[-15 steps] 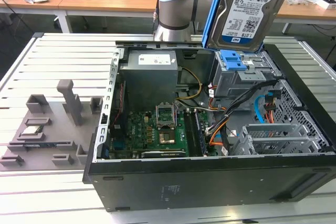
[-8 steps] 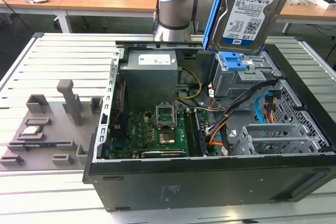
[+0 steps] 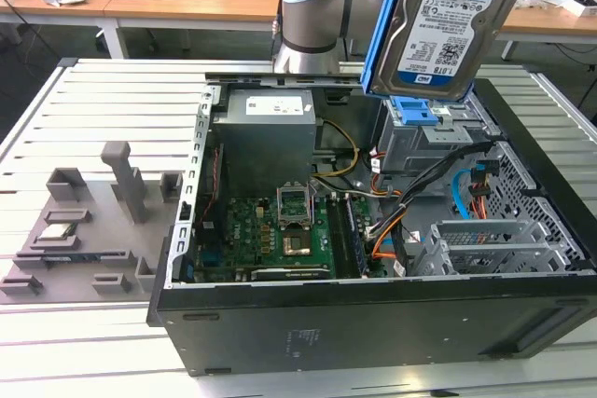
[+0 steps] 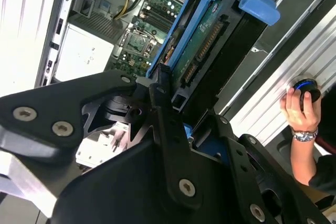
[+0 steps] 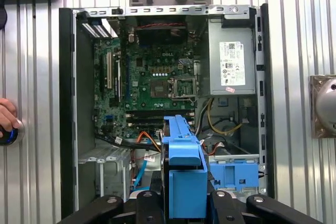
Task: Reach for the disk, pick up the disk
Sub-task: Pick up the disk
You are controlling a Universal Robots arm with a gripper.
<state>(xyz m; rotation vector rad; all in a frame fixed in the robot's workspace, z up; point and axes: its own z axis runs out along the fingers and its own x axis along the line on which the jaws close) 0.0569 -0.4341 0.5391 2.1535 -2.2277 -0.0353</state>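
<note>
- Clearly, 1 flat silver-grey metal disk point(image 3: 448, 30) with blue plastic rails and a white-and-blue label hangs tilted above 1 open black computer case point(image 3: 373, 323).
- 1 black gripper point(image 5: 184, 195) has its jaws closed against the disk's 2 sides, holding it.
- 1 green motherboard point(image 3: 270, 230) lies exposed inside the case.
- 1 person's hand point(image 4: 300, 109) grips 1 blue-ringed knob point(image 4: 307, 88) beside the case, on the slatted grey table point(image 3: 93, 100).

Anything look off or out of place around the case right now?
The disk hangs tilted above the open case, clamped in the gripper. A person's hand rests on a blue-lit knob on the table beside the case. No damage visible.
</note>
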